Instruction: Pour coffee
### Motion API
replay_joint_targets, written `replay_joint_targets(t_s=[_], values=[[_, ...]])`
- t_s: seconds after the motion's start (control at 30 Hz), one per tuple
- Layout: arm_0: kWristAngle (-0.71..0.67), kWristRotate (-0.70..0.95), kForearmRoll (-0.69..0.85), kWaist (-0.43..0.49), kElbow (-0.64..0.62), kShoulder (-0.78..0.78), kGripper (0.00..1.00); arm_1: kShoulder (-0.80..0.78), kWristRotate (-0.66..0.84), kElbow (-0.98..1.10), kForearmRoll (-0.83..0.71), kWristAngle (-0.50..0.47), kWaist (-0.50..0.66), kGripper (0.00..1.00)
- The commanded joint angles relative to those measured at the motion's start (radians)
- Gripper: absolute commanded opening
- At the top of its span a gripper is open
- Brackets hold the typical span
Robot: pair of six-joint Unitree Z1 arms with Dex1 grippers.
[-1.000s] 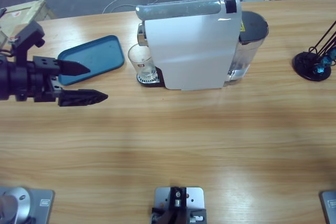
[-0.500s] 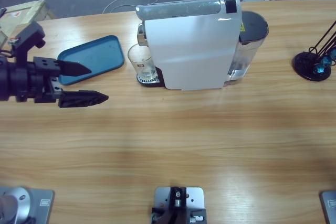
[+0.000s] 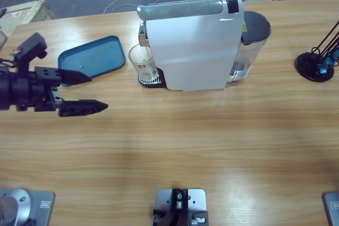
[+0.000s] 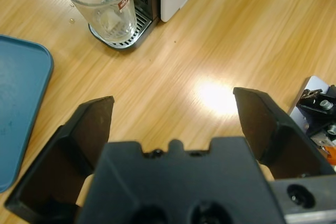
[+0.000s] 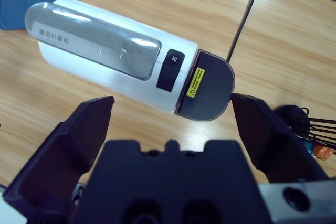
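High view: the left gripper [image 3: 85, 92] has shifted slightly down and away from the flat blue plastic tray [image 3: 92, 58] since a second ago, jaws wide and empty; it is drawing back from the clear drinking glass [image 3: 143, 63]. The glass, bearing an unreadable red label, stands under the white coffee machine [image 3: 193, 43] on the wooden counter [image 3: 212, 141].

Left wrist view: no coffee is visible in the glass.

Right wrist view: the right gripper [image 5: 170, 111] hangs wide above the machine; its yellow warning sticker [image 5: 195, 81] and lid lettering are illegible.
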Motion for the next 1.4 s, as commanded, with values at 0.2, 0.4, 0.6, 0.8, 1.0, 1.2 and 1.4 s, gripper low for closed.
replay_joint_targets(t_s=[0.2,0.4,0.6,0.8,1.0,1.2,1.4], values=[[0.014,-0.020,0.013,-0.012,0.051,-0.142,0.987,-0.361,0.081,0.449,-0.164,-0.052,0.119,1.000],[0.027,-0.003,0.013,-0.012,0.055,-0.140,0.987,-0.512,0.065,0.855,-0.406,-0.079,0.122,1.000],[0.021,-0.001,0.013,-0.016,0.074,-0.135,0.987,-0.611,-0.046,1.064,-0.693,-0.015,0.123,1.000],[0.036,-0.002,0.014,-0.020,0.089,-0.154,0.987,-0.654,-0.207,1.122,-0.737,0.009,0.122,1.000],[0.034,-0.006,0.036,-0.021,0.096,-0.164,0.987,-0.691,-0.202,1.162,-0.748,0.125,0.123,1.000],[0.034,-0.004,0.035,-0.021,0.092,-0.158,0.987,-0.730,-0.221,1.159,-0.740,0.312,0.088,1.000],[0.032,-0.004,0.033,-0.021,0.090,-0.159,0.987,-0.694,-0.250,1.159,-0.740,0.299,0.077,1.000]])
